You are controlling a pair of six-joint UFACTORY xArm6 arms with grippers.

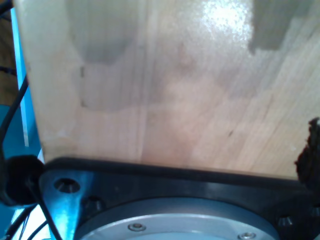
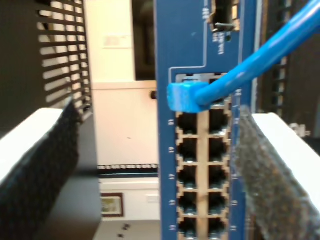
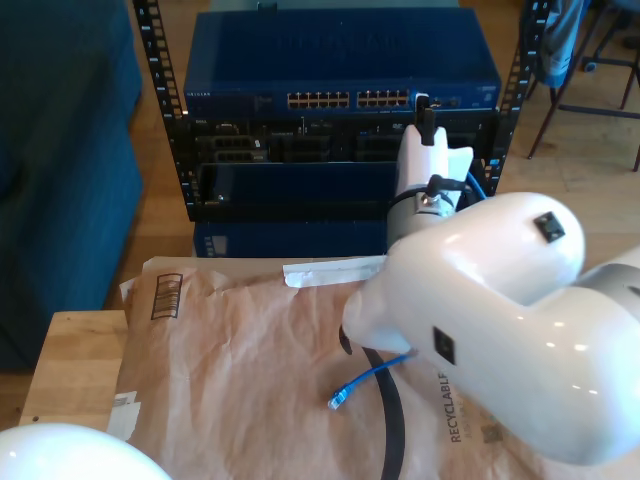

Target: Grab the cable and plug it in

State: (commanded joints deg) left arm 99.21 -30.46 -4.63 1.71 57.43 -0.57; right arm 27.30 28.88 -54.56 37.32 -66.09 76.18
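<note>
My second gripper (image 2: 160, 165) faces the blue network switch (image 2: 195, 55), which sits at the top of a black rack (image 3: 180, 150) in the exterior view. Its two fingers (image 2: 42, 160) stand wide apart and hold nothing; their dark padded faces frame the rows of ports (image 2: 200, 170). The blue cable (image 2: 260, 55) has one blue-booted plug (image 2: 182, 96) sitting at a port in the top row. The cable runs away from there at a slant. In the exterior view the other plug (image 3: 338, 400) lies free on the brown wrapping paper (image 3: 230, 350), beside a thick black printed line. The paper covers most of the wooden counter (image 3: 75, 360); a bare strip of wood shows at the exterior view's left. The first wrist view looks down on pale glossy wood (image 1: 175, 90) with a bright blue edge (image 1: 22, 90) beside it. The fingers of my first gripper stand wide open. A dark blue surface (image 3: 60, 150) fills the exterior view's left, and chair legs (image 3: 560, 90) stand on a wooden floor (image 3: 590, 140) at its right.
</note>
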